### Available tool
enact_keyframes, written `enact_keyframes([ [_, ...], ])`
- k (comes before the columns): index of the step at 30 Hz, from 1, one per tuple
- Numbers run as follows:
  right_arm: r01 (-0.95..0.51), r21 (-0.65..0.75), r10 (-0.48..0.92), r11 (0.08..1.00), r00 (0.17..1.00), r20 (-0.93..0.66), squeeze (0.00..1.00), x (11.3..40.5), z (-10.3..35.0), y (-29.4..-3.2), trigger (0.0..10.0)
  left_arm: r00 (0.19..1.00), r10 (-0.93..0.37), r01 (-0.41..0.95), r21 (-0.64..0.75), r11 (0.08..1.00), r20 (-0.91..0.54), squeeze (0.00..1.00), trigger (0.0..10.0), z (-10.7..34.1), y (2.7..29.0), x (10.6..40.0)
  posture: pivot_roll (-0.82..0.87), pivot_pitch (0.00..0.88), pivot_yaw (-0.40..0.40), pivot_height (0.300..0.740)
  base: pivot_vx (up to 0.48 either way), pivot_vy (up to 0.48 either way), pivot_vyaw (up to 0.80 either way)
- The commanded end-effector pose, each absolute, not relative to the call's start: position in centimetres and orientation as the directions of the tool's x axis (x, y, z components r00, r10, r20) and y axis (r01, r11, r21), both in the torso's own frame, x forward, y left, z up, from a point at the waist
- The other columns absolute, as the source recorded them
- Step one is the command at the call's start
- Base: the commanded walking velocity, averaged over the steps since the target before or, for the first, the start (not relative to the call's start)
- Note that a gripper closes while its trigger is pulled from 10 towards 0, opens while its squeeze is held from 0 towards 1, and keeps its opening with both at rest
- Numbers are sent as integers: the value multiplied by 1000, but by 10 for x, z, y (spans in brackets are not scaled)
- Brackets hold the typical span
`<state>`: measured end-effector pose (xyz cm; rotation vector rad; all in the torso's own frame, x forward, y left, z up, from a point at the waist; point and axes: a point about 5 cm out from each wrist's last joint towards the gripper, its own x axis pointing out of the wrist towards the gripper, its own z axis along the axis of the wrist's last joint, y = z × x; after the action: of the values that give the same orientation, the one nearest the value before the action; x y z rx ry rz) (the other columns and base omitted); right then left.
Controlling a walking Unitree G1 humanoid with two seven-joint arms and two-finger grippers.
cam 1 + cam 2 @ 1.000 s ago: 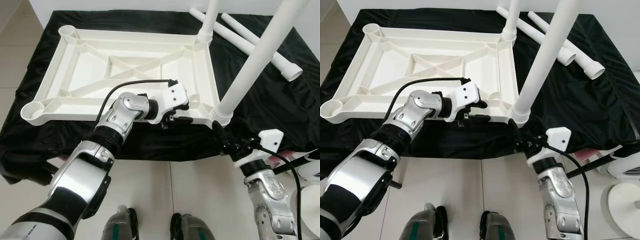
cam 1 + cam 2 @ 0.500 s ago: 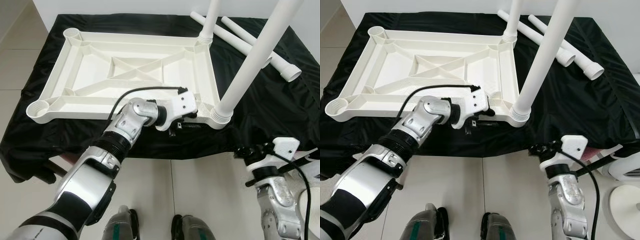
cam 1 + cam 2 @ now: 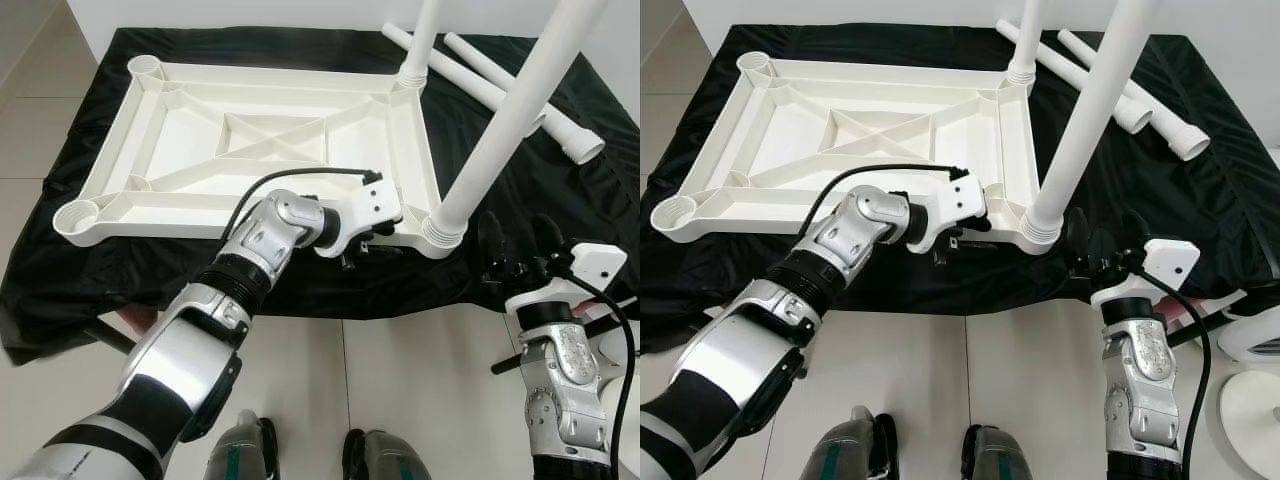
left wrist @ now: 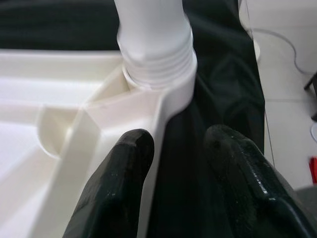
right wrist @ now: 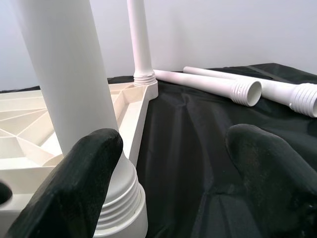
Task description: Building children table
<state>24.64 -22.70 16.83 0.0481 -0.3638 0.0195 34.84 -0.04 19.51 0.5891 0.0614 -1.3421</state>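
A white plastic tabletop (image 3: 270, 72) lies upside down on a black cloth. Two white legs stand screwed into its right corners: the near leg (image 3: 510, 120) and the far leg (image 3: 422, 40). Two loose legs (image 3: 565, 125) lie on the cloth at the back right. My left gripper (image 3: 372, 247) is at the tabletop's near rim, close to the near right corner. It is open, with one finger (image 4: 124, 173) on the rim and the other over the cloth. My right gripper (image 3: 515, 232) stands open just right of the near leg's threaded base (image 5: 121, 208), its fingers spread wide and holding nothing.
The black cloth (image 3: 520, 190) hangs over the table's front edge towards me. On the tiled floor at the right stands a white round base (image 3: 1250, 400). My own feet (image 3: 300, 455) are close to the table's front.
My right gripper has moved to beside the near leg's base and spread its fingers. My left gripper has slid right along the near rim towards the corner.
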Motion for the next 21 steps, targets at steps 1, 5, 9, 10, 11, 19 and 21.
enact_keyframes([
  [1,-29,35,16,999,940,341,0,246,164,-229,10000,365,-882,881,417,224,-299,0,10000,204,0,353,-64,107,5,740,0,0,0],
  [5,-31,29,19,999,941,338,0,247,164,-230,10000,350,-889,882,425,206,-295,0,10000,209,0,351,-59,108,5,740,0,0,0],
  [9,-30,26,19,999,940,339,0,249,165,-231,10000,360,-878,878,433,204,-317,0,10000,206,0,351,-58,109,6,740,0,0,0],
  [10,-29,27,18,999,940,341,0,250,166,-231,10000,369,-869,876,436,206,-331,0,10000,203,0,352,-58,108,6,740,0,0,0],
  [11,-28,27,17,999,940,342,0,250,166,-231,10000,381,-859,873,440,212,-342,0,10000,200,0,353,-58,109,8,740,0,0,0],
  [19,-22,25,12,999,938,347,0,250,168,-232,10000,433,-809,861,448,240,-398,0,10000,186,2,355,-62,110,12,740,0,0,0],
  [21,-21,25,11,999,938,347,0,250,168,-232,10000,437,-803,860,450,242,-404,0,10000,185,2,355,-62,110,12,740,0,0,0],
])
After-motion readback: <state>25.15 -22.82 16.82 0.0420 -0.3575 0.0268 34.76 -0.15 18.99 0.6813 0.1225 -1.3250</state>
